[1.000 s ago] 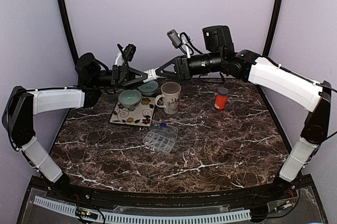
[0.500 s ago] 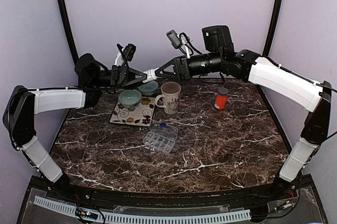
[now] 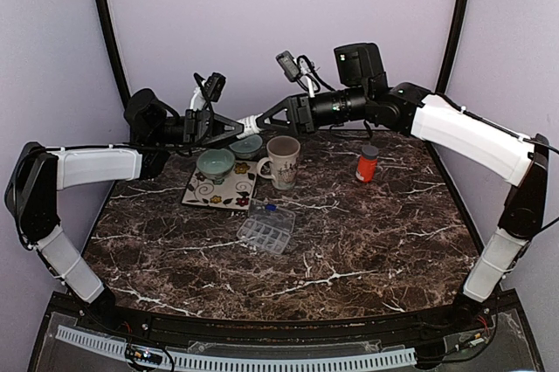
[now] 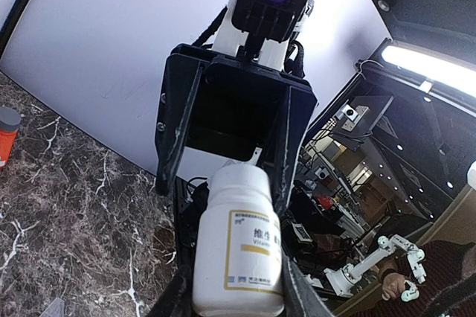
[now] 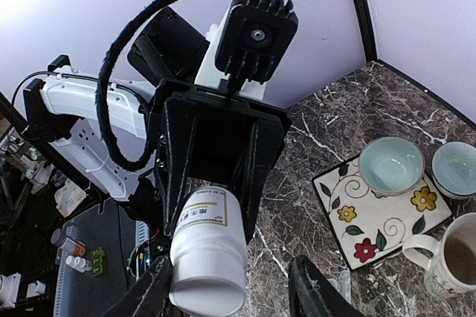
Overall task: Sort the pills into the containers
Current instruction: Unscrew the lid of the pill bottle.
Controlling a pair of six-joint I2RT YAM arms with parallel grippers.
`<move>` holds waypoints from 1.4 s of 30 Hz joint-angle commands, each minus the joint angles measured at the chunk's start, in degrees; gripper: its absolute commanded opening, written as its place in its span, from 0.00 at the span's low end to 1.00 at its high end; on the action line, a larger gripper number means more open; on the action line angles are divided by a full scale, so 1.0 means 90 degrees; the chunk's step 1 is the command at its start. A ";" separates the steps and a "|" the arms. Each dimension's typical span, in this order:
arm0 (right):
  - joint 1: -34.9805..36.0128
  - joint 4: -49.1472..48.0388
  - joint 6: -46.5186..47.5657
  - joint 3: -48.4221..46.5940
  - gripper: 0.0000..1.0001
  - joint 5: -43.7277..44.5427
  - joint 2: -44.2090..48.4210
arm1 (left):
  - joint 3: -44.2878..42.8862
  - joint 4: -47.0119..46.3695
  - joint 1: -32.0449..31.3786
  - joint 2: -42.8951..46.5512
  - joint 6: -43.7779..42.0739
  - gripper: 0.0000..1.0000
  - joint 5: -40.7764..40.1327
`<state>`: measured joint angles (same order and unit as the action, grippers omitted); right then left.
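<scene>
The marble table [image 3: 367, 241] carried everything, and above its back edge the two arms faced each other nose to nose. The left gripper [image 3: 236, 127] was clenched and the right gripper [image 5: 232, 291] stood released. On the table lay a flowered tile [image 3: 218, 193] with one bowl [image 3: 216, 162] on it and another just behind it. A mug [image 3: 283, 162] stood just beside the tile, and the clear pill organizer [image 3: 266, 228] sat in front. The white pill bottle [image 4: 238, 250] hung in the air, grasped by the left fingers, with its cap end loose between the right ones. A small orange bottle [image 3: 368, 164] stood well apart on the right.

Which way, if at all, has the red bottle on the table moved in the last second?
No. The red bottle stands in the same spot to the right of the mug, and the gap between them is unchanged.
</scene>
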<state>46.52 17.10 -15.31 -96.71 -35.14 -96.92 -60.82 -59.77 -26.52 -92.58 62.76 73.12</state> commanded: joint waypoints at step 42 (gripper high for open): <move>-0.0021 0.0033 -0.0760 0.0594 0.58 -0.0170 0.0533 | -0.0458 0.1692 0.0015 0.0344 -0.1831 0.00 -0.0118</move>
<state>46.50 18.15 -20.29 -92.49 -37.19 -95.64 -62.98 -46.96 -26.52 -92.55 49.80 72.71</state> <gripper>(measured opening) 0.579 0.358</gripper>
